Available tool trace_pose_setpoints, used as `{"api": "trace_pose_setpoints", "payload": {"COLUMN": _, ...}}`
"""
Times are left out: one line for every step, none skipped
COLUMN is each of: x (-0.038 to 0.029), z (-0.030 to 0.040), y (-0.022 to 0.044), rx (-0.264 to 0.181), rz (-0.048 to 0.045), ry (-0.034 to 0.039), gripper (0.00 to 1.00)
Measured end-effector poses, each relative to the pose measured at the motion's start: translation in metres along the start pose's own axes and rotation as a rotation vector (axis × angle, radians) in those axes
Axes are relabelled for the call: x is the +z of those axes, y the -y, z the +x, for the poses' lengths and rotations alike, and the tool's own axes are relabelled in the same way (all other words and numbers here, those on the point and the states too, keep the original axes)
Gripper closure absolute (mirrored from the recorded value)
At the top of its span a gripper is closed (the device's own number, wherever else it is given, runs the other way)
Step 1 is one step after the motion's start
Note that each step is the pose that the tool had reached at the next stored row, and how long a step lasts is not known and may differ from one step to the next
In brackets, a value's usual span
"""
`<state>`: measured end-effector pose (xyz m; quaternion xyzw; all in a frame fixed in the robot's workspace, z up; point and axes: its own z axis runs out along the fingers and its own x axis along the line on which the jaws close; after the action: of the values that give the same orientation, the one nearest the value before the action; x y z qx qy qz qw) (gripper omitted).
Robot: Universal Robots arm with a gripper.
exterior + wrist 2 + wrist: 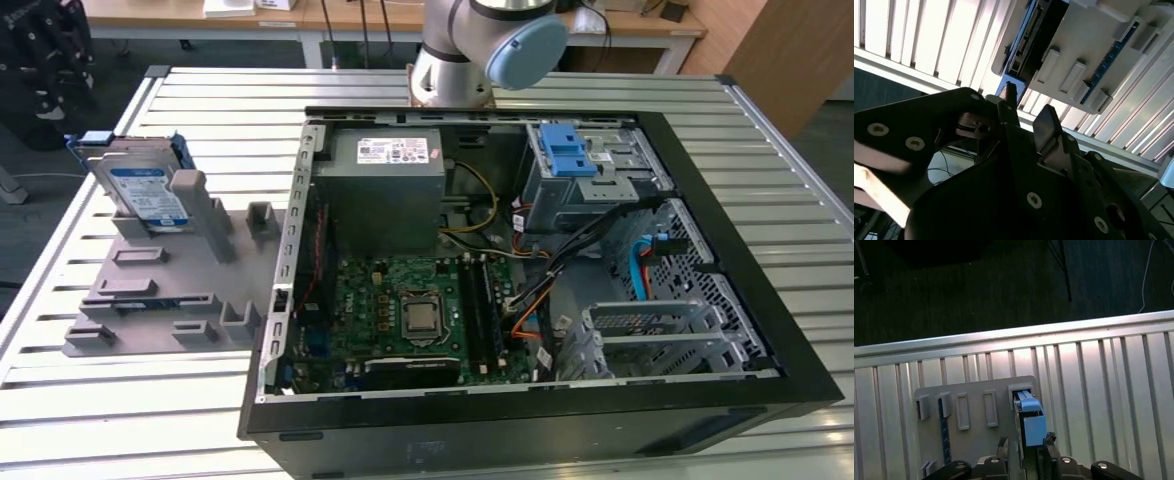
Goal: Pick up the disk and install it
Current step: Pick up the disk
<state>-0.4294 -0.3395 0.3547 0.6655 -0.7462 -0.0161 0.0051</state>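
First wrist view: pincer (pixel 1025 441) released, fingers spread, poised over the disk (pixel 1031 422) standing on edge in grey holder (pixel 974 445) on desk (pixel 1104 390)

The exterior view looks down over the table (pixel 747 150); both wrist views face its grey fixture (pixel 974 445) (pixel 1094 45).

The disk (pixel 144 192) is stood in a slotted fixture (pixel 160 290), set on the tabletop (pixel 120 410) to the exterior view's left of the computer case (pixel 534 425).
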Motion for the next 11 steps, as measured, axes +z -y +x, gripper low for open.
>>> {"api": "trace_pose_setpoints", "payload": {"x": 0.0008, "z": 0.0, "y": 0.0, "rx": -0.018, "rz": -0.0003, "ry": -0.0007, "gripper": 0.59}}
{"api": "trace_pose_setpoints", "payload": {"x": 0.0022, "z": 0.0, "y": 0.0001, "rx": -0.035, "rz": -0.0003, "ry": -0.0011, "gripper": 0.53}}
{"api": "trace_pose_setpoints", "payload": {"x": 0.0035, "z": -0.0001, "y": 0.0001, "rx": -0.044, "rz": -0.0001, "ry": -0.0022, "gripper": 0.53}}
{"api": "trace_pose_setpoints", "payload": {"x": 0.0041, "z": -0.0003, "y": 0.0, "rx": -0.044, "rz": 0.0002, "ry": -0.0069, "gripper": 0.53}}
{"api": "trace_pose_setpoints", "payload": {"x": 0.0041, "z": -0.0002, "y": 0.0001, "rx": -0.044, "rz": 0.0002, "ry": -0.0074, "gripper": 0.47}}
{"api": "trace_pose_setpoints", "payload": {"x": 0.0041, "z": -0.0002, "y": 0.0001, "rx": -0.044, "rz": 0.0002, "ry": -0.0074, "gripper": 0.47}}
{"api": "trace_pose_setpoints", "payload": {"x": 0.0041, "z": -0.0002, "y": 0.0001, "rx": -0.044, "rz": 0.0001, "ry": -0.0075, "gripper": 0.47}}
{"api": "trace_pose_setpoints", "payload": {"x": 0.0042, "z": -0.0002, "y": 0.0001, "rx": -0.044, "rz": 0.0002, "ry": -0.0075, "gripper": 0.47}}
{"api": "trace_pose_setpoints", "payload": {"x": 0.0042, "z": -0.0002, "y": 0.0001, "rx": -0.044, "rz": 0.0002, "ry": -0.0074, "gripper": 0.47}}
{"api": "trace_pose_setpoints", "payload": {"x": 0.0042, "z": -0.0002, "y": 0.0001, "rx": -0.044, "rz": 0.0002, "ry": -0.0075, "gripper": 0.47}}
{"api": "trace_pose_setpoints", "payload": {"x": 0.0046, "z": -0.0002, "y": 0.0001, "rx": -0.044, "rz": 0.0003, "ry": -0.0074, "gripper": 0.47}}
